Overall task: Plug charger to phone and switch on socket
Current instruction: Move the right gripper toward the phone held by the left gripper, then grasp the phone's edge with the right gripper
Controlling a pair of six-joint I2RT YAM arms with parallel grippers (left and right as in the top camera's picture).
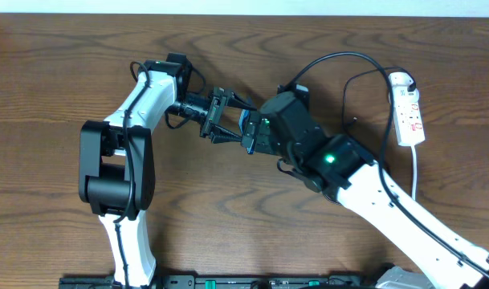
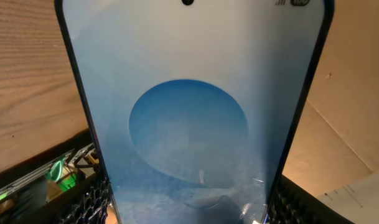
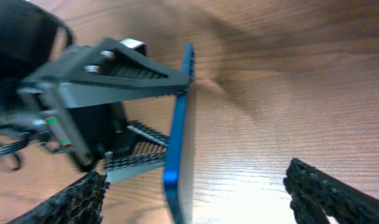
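Left wrist view: the phone [image 2: 189, 124] fills the frame, its screen toward the lens. The screen is pale grey-blue with a darker blue disc at centre and thin dark edges. My left hand [image 2: 190, 210] is clenched on it, a mesh pad pressing each long side. I judge it stiff, light, glass-fronted and slippery (so grip the edges, never the face).

Right wrist view: the phone shows edge-on, a slim blue strip raised off the wooden desk [image 3: 289, 93]. My right hand [image 3: 205, 193] is released, its fingers spread wide either side of the phone's near end, with nothing in them.

Overhead view: both hands meet mid-desk around the phone. The charger [image 1: 340, 55], a thin limp black cable, arcs from beside the right arm to the white socket [image 1: 409, 112] on the right. Its tip is hidden.
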